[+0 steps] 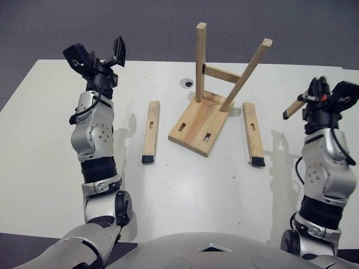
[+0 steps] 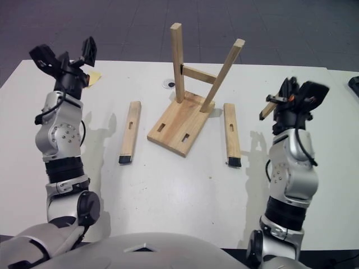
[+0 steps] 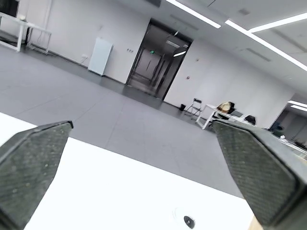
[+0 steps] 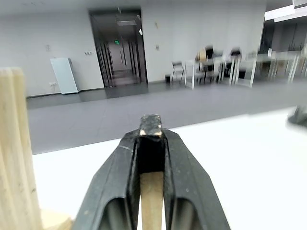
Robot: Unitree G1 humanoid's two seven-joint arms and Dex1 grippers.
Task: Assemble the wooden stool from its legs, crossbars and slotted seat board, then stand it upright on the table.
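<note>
The slotted seat board (image 1: 197, 124) lies flat on the white table (image 1: 50, 145), with two legs (image 1: 200, 61) standing up from its far end, joined by a short crossbar (image 1: 221, 73); the right leg (image 1: 247, 73) leans outward. One loose leg (image 1: 150, 131) lies left of the board, another (image 1: 253, 134) right of it. My right gripper (image 1: 320, 95), raised at the table's right side, is shut on a short crossbar (image 1: 294, 108), also seen as a crossbar (image 4: 151, 194) between its fingers. My left gripper (image 1: 98, 58) is raised at the far left, open and holding nothing.
A small round hole (image 1: 187, 83) sits in the table behind the board. A yellow scrap (image 2: 93, 77) lies near the left gripper. A dark object (image 2: 354, 83) rests at the far right edge. Bare tabletop spreads in front of the parts.
</note>
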